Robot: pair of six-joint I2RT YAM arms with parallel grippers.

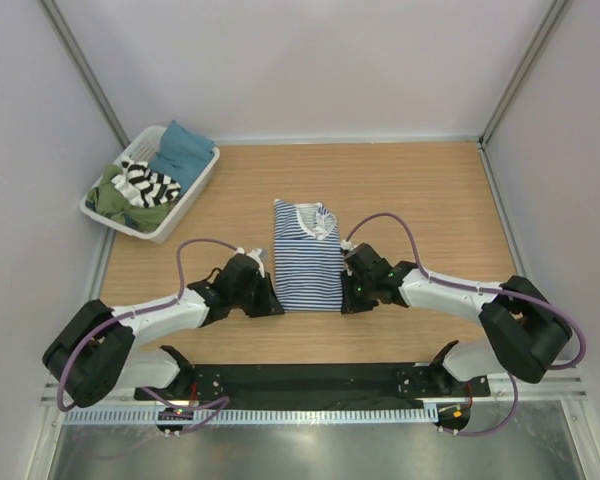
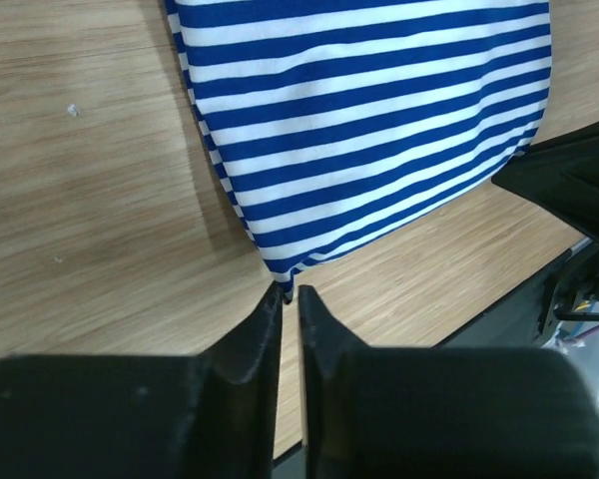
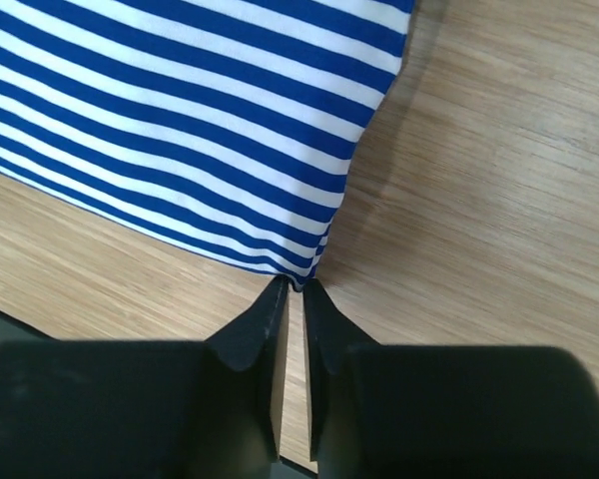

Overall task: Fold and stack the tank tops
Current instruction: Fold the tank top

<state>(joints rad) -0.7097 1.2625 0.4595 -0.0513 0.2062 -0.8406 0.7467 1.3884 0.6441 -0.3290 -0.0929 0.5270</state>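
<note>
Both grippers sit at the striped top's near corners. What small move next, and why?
Probably lift both corners slightly together: the left gripper and right gripper each look pinched on a near corner of the navy-striped tank top, which lies flat on the table.

A light wooden tabletop (image 1: 440, 200) is enclosed by plain pale walls (image 1: 310, 60) at the back and sides. Metal frame posts (image 1: 80, 60) are set in the far corners. Everything is evenly lit.

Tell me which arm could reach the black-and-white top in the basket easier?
Probably the left. The basket holding the black-and-white top sits far-left, on the left gripper's side; the right gripper is beyond the navy-striped top.
</note>
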